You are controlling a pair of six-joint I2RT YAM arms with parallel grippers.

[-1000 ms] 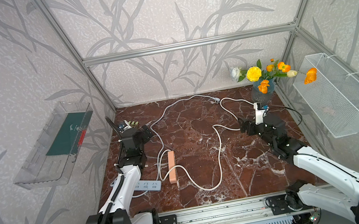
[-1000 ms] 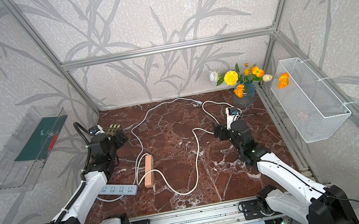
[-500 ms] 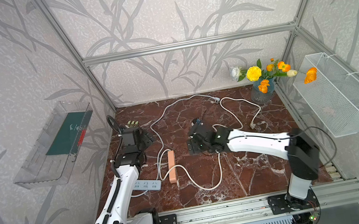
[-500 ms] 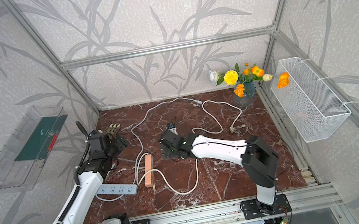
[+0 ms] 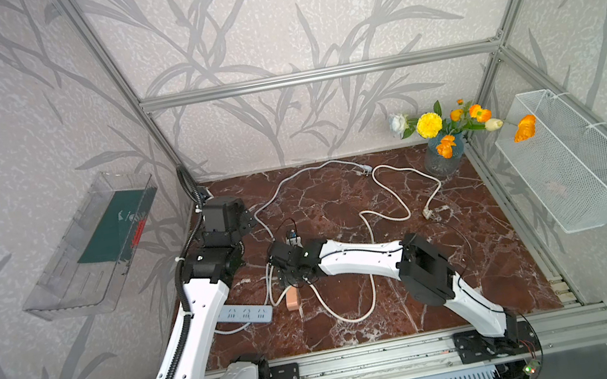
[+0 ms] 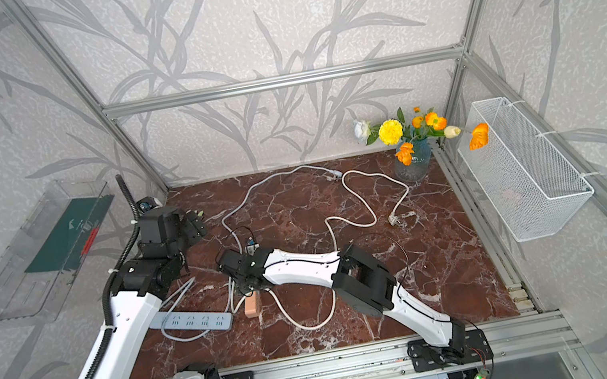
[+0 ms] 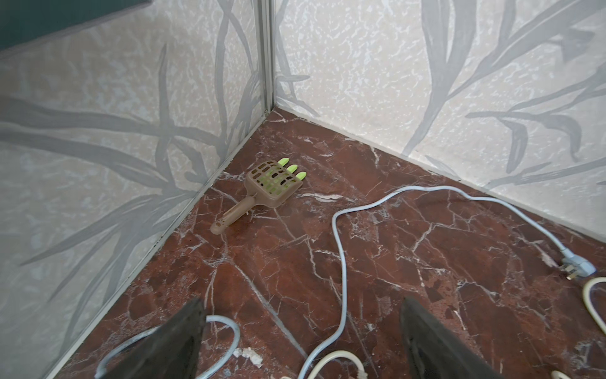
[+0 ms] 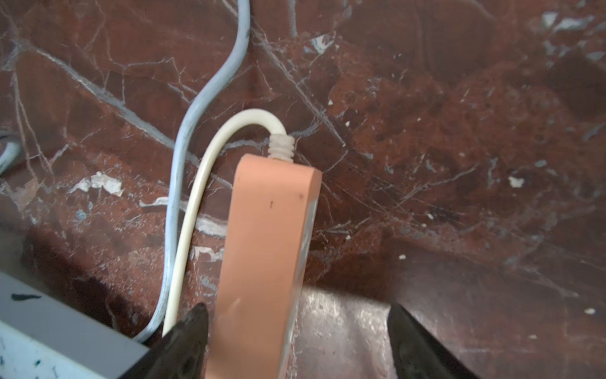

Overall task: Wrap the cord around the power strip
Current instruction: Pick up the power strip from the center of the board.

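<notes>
A salmon power strip stands on its edge on the marble floor, left of centre in both top views. Its cream cord leaves the far end, doubles back along the strip and loops over the floor. My right gripper is open and straddles the strip. One fingertip is close beside it and the other stands well clear. My left gripper is open with nothing in it, over bare floor at the back left.
A pale blue power strip lies beside my left arm. Its grey-blue cord runs to a plug near the back wall. A brown scoop sits in the back-left corner. A flower vase stands back right, to the left of a wire basket.
My right arm has swung from the right side across the floor and now hangs over the salmon strip. The left arm has risen a little.
</notes>
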